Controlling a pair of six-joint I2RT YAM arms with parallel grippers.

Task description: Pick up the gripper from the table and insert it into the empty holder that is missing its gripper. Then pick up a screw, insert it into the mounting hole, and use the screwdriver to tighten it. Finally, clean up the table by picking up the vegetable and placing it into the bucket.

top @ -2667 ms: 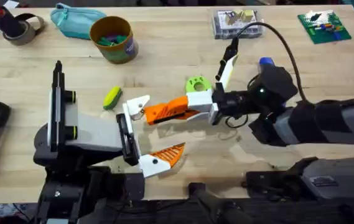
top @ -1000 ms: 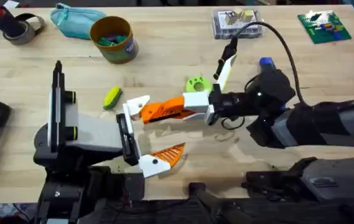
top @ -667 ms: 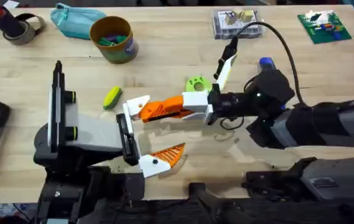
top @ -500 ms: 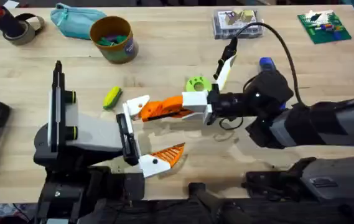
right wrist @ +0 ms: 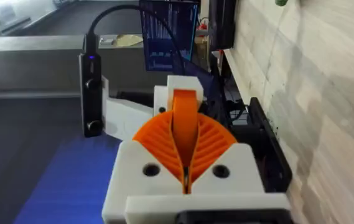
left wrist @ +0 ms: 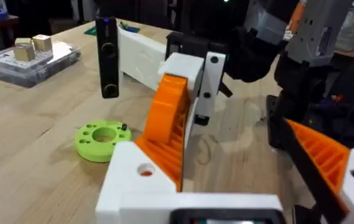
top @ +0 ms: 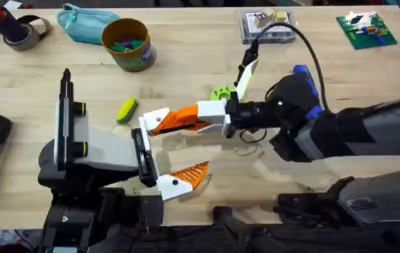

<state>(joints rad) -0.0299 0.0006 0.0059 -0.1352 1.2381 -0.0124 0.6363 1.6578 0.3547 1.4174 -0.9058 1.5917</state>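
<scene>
Looking down from overhead, my right gripper (top: 185, 119) reaches across the middle, clamped on the orange gripper finger (top: 163, 122), whose tip sits at the empty holder (top: 153, 119) on my left gripper (top: 159, 151). That left gripper is spread wide, its other mount carrying a fitted orange finger (top: 189, 173). The risk I see is a skewed approach. If the piece meets the holder at an angle, it could jam or push the mount aside. The yellow-green vegetable (top: 126, 109) lies just beside the holder, so a sideways slip might knock it. The yellow bucket (top: 129, 43) stands well apart at the far side of the surface (top: 185, 63). The blue screwdriver (top: 300, 70) is half hidden behind my right arm, and I could brush it as the arm pulls back.

From the left wrist, the orange piece (left wrist: 167, 124) touches the white holder (left wrist: 127, 180) just above the mounting hole (left wrist: 144, 169). I cannot tell whether it is seated. If I let go before it is, it would likely tip out onto the surface near the green screw disc (left wrist: 102, 138).

From the right wrist, my ribbed pads (right wrist: 217, 142) are pressed together on the narrow piece (right wrist: 185, 102). The grip looks thin, so hard pushing could twist the piece between the pads.
</scene>
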